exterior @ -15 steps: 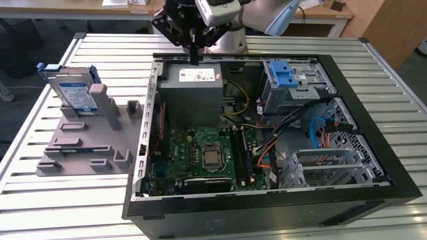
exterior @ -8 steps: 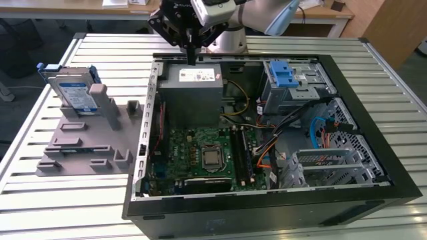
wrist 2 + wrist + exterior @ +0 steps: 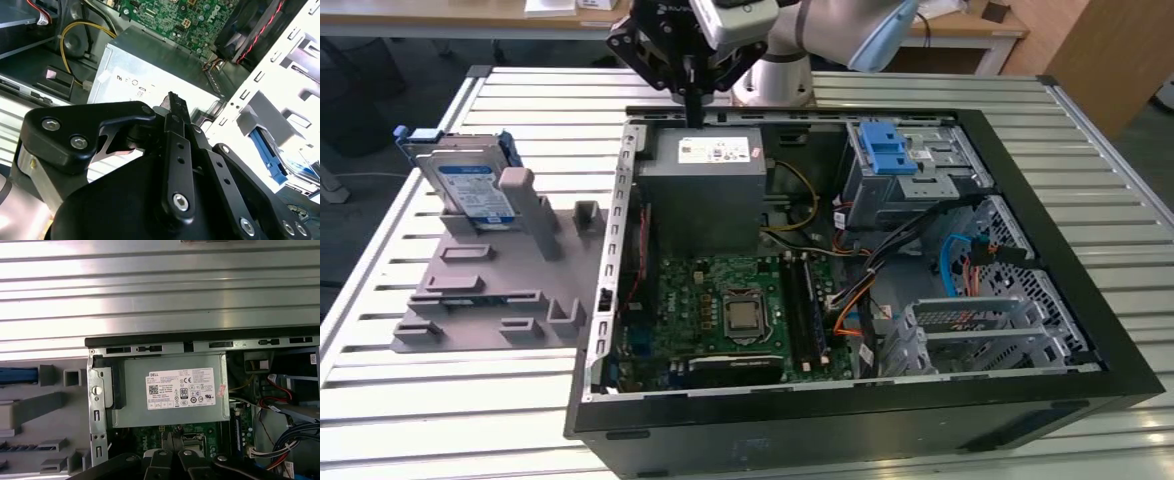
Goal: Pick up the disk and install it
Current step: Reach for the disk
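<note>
While the arm is hovering at the top centre of the exterior view, its gripper (image 3: 695, 115) is pointing straight down over the far edge of an open computer case (image 3: 854, 430), just above the grey power supply (image 3: 707, 195). Its black fingers are pressing together, clenched on nothing.

The disk (image 3: 464, 185) is standing upright in the upper left of the exterior view, outside the case and well apart from the gripper. It is resting in a grey holder (image 3: 480, 290), which is lying on the slatted metal table (image 3: 454, 400) just beside the case. A blue carrier is framing the disk's silver body, and its blue-and-white label is facing the camera.

Inside the case, a green motherboard (image 3: 720, 310) is lying in front of the power supply. A grey drive cage (image 3: 921, 180) with a blue latch (image 3: 887, 150) is sitting toward the upper right of the frame.

In the first wrist view the gripper (image 3: 172, 437) is hanging over the motherboard's edge, near the power supply's (image 3: 170, 390) white sticker. In the second wrist view the gripper (image 3: 172, 97) is pointing at that same sticker.
</note>
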`<state>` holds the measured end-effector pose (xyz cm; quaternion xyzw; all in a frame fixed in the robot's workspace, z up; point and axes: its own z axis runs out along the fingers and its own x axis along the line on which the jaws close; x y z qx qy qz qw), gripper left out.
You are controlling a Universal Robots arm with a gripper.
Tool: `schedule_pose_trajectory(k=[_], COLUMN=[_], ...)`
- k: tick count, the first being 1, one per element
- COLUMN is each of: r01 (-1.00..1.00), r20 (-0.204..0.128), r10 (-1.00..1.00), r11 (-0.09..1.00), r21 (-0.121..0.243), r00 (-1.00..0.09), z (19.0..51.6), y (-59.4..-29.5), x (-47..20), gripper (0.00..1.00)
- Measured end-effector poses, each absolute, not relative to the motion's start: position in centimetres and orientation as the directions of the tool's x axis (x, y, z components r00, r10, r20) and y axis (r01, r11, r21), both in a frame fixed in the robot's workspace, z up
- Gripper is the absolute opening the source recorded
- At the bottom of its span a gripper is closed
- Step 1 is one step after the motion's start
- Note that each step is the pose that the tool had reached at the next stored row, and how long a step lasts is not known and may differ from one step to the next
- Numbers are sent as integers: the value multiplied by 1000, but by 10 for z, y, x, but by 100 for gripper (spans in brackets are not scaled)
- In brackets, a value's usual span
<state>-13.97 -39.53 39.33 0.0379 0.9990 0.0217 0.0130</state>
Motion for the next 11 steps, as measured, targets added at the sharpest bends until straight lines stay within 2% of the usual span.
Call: schedule_pose_trajectory(k=[11], r01=[75], r20=[-24], r10=[76], r11=[996], r21=[44], r00=[-997], z=[393], y=[-391], x=[-152], gripper=[11])
